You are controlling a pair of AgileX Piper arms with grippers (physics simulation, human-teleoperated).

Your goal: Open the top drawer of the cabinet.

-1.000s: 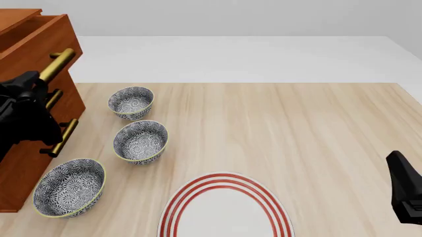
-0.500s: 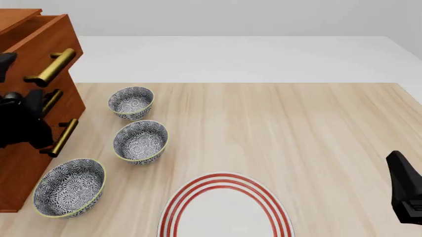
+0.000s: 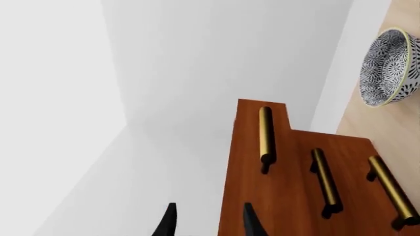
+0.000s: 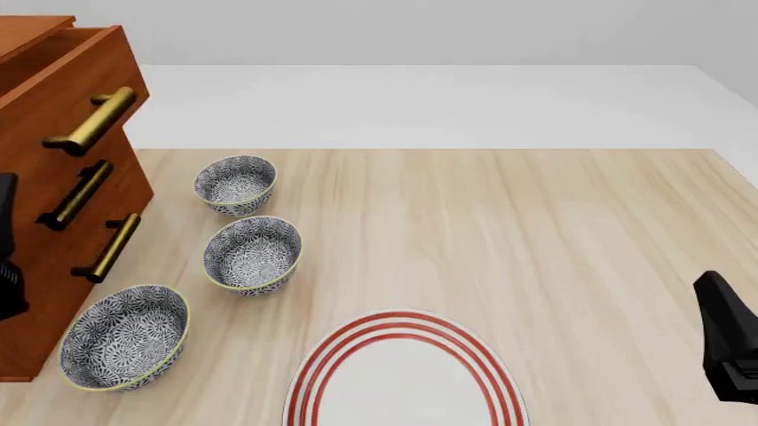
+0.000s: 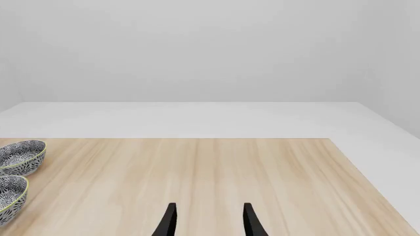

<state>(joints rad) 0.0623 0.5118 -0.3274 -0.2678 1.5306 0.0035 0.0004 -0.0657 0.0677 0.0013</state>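
The cabinet point(image 4: 34, 333) stands at the table's left edge. Its top drawer point(image 4: 101, 64) juts out past the two lower ones, with the brass bar handle point(image 4: 92, 122) free of any grip. In the left wrist view the top drawer point(image 3: 253, 147) and its handle point(image 3: 266, 132) lie ahead of my left gripper point(image 3: 208, 223), which is open, empty and apart from the wood. Only a black piece of the left arm point(image 4: 6, 266) shows at the front view's left border. My right gripper point(image 5: 208, 222) is open and empty, low at the right near the table's front edge point(image 4: 729, 351).
Three patterned bowls point(image 4: 236, 183) point(image 4: 252, 254) point(image 4: 124, 336) stand in a row just right of the cabinet. A white plate with red rings point(image 4: 406, 377) lies at the front centre. The two lower drawer handles point(image 4: 77, 193) point(image 4: 113, 248) stick out from the cabinet front.
My left gripper has let go of the top drawer's handle and pulled back to the left, almost out of the front view. The drawer stays pulled out. The right arm has not moved.
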